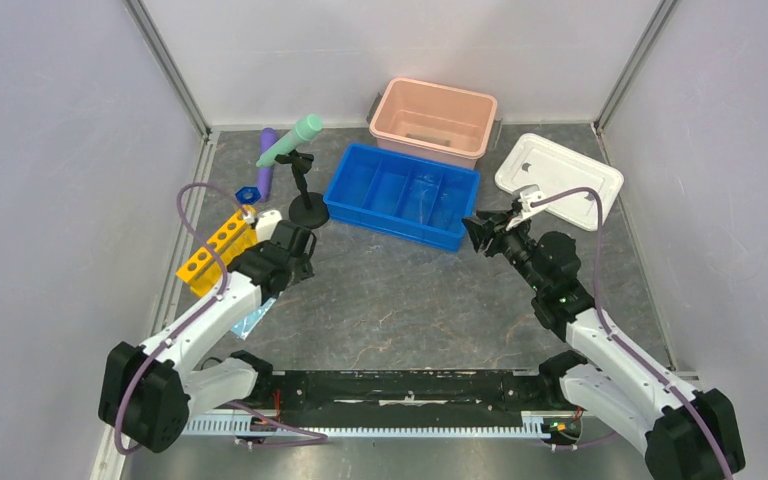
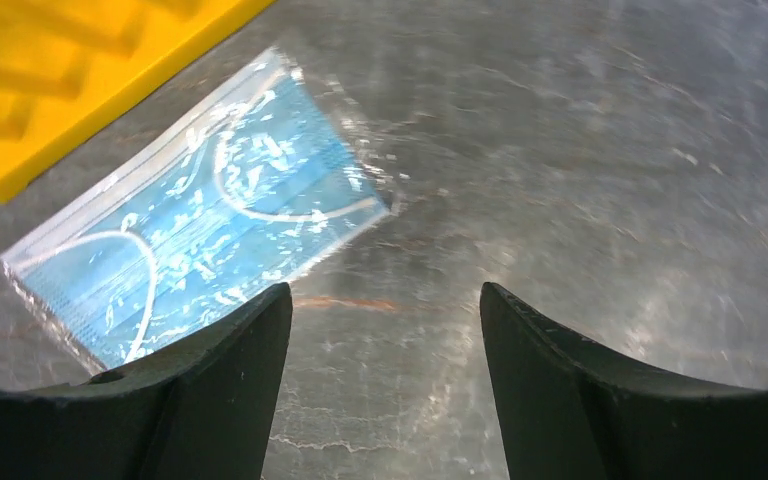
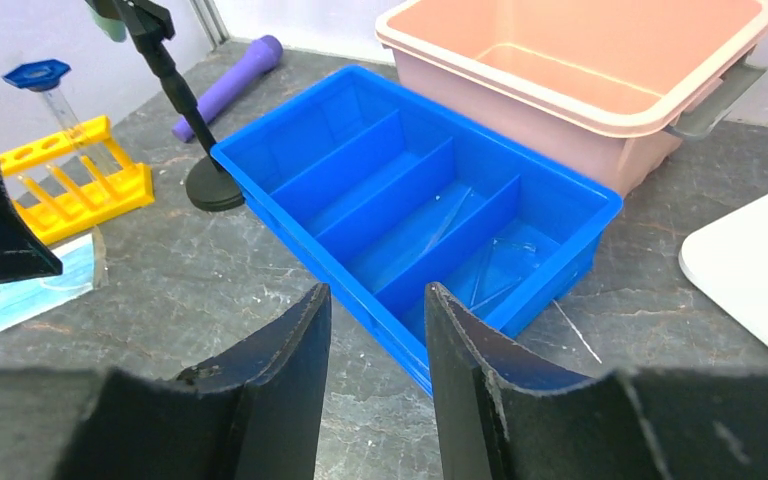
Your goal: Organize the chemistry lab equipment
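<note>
The light-blue mask [image 2: 200, 230] lies flat on the table beside the yellow holed tube rack [image 2: 60, 70]. My left gripper [image 2: 385, 290] hovers open just past the mask's edge, over bare table, holding nothing. In the top view the rack [image 1: 217, 250] carries a clear tube with a blue cap [image 1: 247, 191]. The black clamp stand [image 1: 307, 205] holds a mint-green tube [image 1: 290, 140], and a purple tube [image 1: 267, 160] lies behind it. My right gripper [image 3: 377, 290] is open and empty, near the front corner of the blue divided tray [image 3: 550, 290]. A thin rod [image 3: 575, 330] lies on the table by that tray.
The blue divided tray [image 1: 400, 228] sits mid-table with thin clear pieces in its right compartments. Behind it stands the pink bin [image 1: 430, 148]. Its white lid [image 1: 560, 178] lies at the right. Grey walls close in the left, back and right sides.
</note>
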